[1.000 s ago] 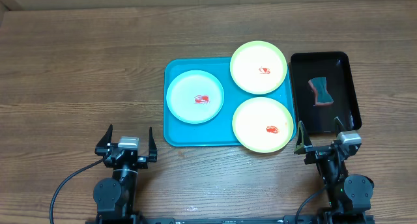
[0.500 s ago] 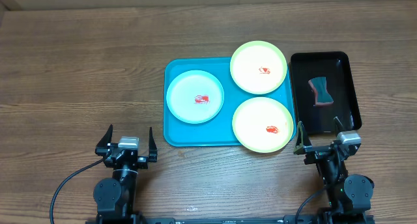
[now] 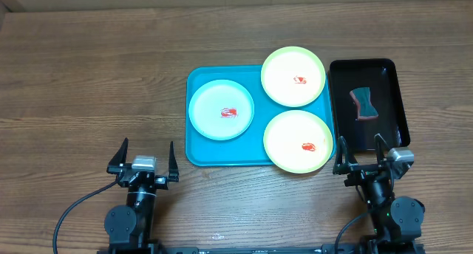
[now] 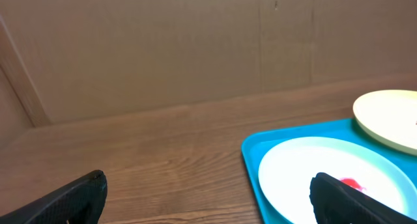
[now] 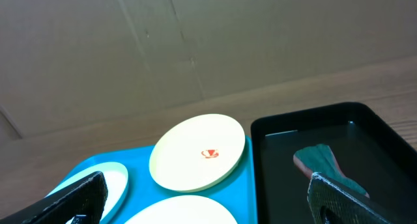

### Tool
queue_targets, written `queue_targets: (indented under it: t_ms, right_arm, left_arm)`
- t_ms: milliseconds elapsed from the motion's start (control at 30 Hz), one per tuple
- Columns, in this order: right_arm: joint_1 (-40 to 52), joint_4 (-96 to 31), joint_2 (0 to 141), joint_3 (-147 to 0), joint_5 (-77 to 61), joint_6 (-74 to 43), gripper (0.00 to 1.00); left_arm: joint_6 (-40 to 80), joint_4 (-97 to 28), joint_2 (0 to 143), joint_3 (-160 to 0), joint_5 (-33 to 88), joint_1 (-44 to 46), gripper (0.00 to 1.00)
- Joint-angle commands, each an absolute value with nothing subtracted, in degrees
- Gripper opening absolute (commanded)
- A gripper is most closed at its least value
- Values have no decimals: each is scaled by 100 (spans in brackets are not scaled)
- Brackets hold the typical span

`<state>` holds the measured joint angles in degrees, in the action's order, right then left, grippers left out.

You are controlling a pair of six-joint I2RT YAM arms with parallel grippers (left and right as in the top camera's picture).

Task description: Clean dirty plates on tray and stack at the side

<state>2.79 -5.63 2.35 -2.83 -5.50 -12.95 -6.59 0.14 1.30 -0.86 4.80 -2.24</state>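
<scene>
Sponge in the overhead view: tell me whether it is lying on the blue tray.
No, the sponge lies in the black tray, which sits beside the blue tray.

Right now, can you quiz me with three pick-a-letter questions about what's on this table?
1. Where is the sponge?
A. between an arm's jaws
B. on a plate
C. in the black tray

2. How many plates have a yellow-green rim?
A. one
B. two
C. three

3. How do the two arms' jaws stand?
A. both open, holding nothing
B. both shut
C. one gripping a plate

Answers:
1 C: the sponge lies inside the black tray.
2 B: two yellow-green plates sit near one light-blue plate.
3 A: the left gripper and the right gripper both have their jaws spread wide, with nothing between them.
</scene>
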Motion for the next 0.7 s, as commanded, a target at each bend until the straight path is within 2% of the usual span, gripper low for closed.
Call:
queue_targets:
  t_ms: [0, 267, 433, 667]
  right_arm:
    - [314, -539, 674, -1146, -423, -1343, 100]
    - [314, -1020, 2952, -3087, -45, -687, 100]
    - [239, -2097, 4652, -4569, 471, -670, 100]
    - [-202, -3747, 6486, -5944, 447, -652, 100]
  left_arm:
    - [-231, -3, 539, -639, 582, -185, 100]
    - [-231, -668, 3168, -2853, 814, -183, 100]
    - [-517, -2051, 5341, -4971, 840, -185, 100]
    - [-510, -3041, 7430, -6858, 1411, -185, 100]
